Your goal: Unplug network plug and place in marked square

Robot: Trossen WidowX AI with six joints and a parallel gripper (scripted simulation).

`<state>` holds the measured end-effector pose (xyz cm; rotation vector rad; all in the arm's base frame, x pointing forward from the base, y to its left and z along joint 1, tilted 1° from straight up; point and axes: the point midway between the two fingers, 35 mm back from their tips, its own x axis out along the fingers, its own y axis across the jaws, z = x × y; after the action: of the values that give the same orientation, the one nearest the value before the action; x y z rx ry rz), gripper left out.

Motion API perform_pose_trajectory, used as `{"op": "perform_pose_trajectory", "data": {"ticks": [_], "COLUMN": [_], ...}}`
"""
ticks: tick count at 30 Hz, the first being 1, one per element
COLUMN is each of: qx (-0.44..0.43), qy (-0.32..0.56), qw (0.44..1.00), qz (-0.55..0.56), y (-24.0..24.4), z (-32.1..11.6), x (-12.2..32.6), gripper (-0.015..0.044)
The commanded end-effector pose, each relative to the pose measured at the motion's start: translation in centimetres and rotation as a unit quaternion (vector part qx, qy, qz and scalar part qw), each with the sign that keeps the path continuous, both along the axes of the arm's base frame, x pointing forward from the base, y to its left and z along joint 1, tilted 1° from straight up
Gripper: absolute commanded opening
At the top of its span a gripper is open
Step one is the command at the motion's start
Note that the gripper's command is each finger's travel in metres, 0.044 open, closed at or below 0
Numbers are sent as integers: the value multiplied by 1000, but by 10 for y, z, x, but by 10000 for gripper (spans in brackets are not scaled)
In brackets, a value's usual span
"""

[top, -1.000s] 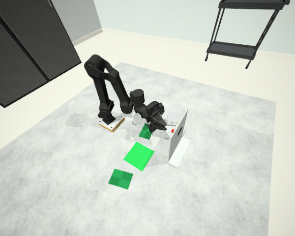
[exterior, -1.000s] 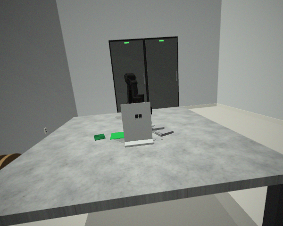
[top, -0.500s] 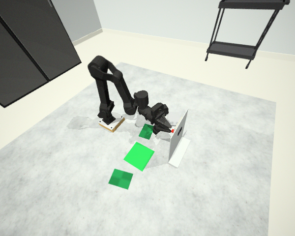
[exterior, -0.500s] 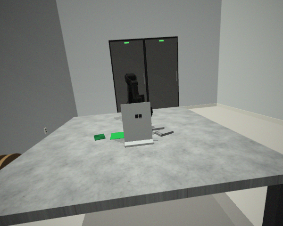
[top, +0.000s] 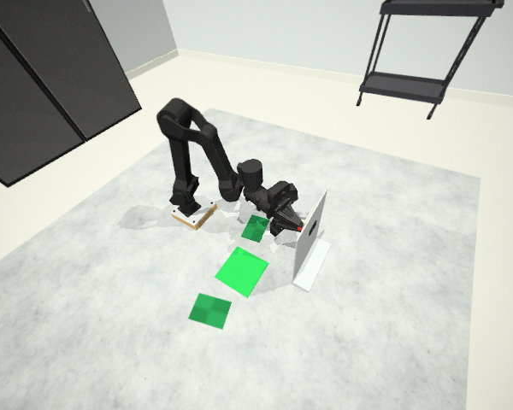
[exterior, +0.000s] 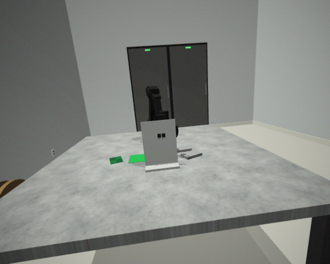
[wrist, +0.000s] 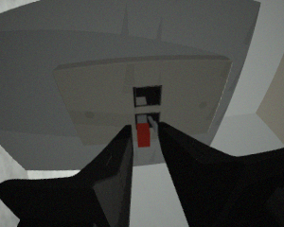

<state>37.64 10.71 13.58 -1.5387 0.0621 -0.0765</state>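
Note:
The network plug, with a red part (top: 299, 229) (wrist: 143, 136), sits at the lower opening of the socket plate (wrist: 104, 90) on the upright panel (top: 303, 251) (exterior: 159, 153) (wrist: 24, 95). A thin grey piece (wrist: 153, 125) shows beside the red part. My gripper (top: 298, 226) (wrist: 145, 129) is close in front of the panel, its fingers partly open, one on each side of the red part, with narrow gaps visible. The panel hides it in the exterior view. A bright green square (top: 241, 272) (exterior: 136, 158) lies on the table. Whether the tab is pressed cannot be seen.
Two darker green checkered squares lie on the table, one near the gripper (top: 255, 228) and one farther off (top: 209, 311) (exterior: 116, 160). The panel stands on a white foot (top: 312, 266) (exterior: 162, 167). Grey flat pieces (exterior: 191, 155) lie beside the panel.

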Motion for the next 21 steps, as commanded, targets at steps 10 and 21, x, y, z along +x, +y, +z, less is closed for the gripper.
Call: {"op": "perform_pose_trajectory", "data": {"ticks": [10, 21], "qx": [-3, -3], "qy": [1, 1], "qw": [1000, 1000], "qz": [2, 2], "y": [1, 0], "z": [0, 0], "x": [1, -2], "gripper": [4, 0]}}
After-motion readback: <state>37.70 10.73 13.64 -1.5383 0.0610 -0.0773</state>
